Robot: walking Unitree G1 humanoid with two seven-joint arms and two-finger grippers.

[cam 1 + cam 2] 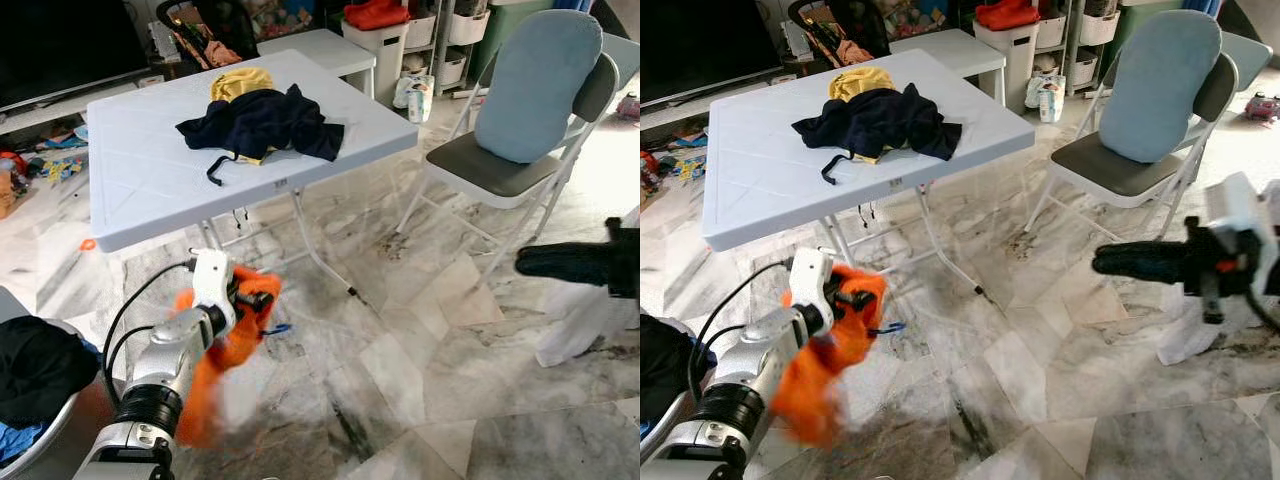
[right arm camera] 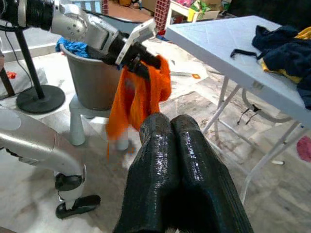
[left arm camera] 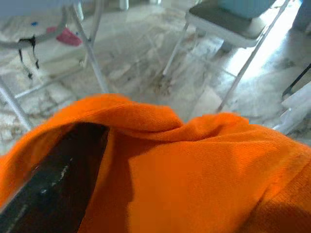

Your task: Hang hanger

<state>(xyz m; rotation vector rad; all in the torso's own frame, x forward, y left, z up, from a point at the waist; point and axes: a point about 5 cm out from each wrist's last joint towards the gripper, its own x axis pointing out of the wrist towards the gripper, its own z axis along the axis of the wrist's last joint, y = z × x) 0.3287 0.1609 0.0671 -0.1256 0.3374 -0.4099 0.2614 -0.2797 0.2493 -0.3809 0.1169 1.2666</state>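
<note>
1. The left gripper (image 1: 862, 300) sits in the lower left of the head views, its fingers closed on an orange garment (image 1: 825, 365) that drapes over them and hangs blurred toward the floor.
2. In the left wrist view one black finger (image 3: 53, 184) shows under a fold of the orange cloth; whether a hanger lies inside the cloth cannot be told.
3. The right gripper (image 1: 1140, 261) reaches in from the right edge at mid-height, its two fingers (image 2: 160, 160) pressed together and holding nothing.
4. Behind the left gripper, in the upper left, stands a white folding worktop (image 1: 150, 170) carrying a dark blue garment (image 1: 262, 122) heaped over a yellow one (image 1: 240, 82).
5. In the upper right stands a folding chair (image 1: 495, 165) with a pale blue cushion (image 1: 535, 80) against its back.
6. At the lower left edge is a grey basket (image 2: 95, 77) of clothes, with dark cloth (image 1: 35, 365) on top.
7. The floor (image 1: 420, 370) is veined marble tile.
</note>
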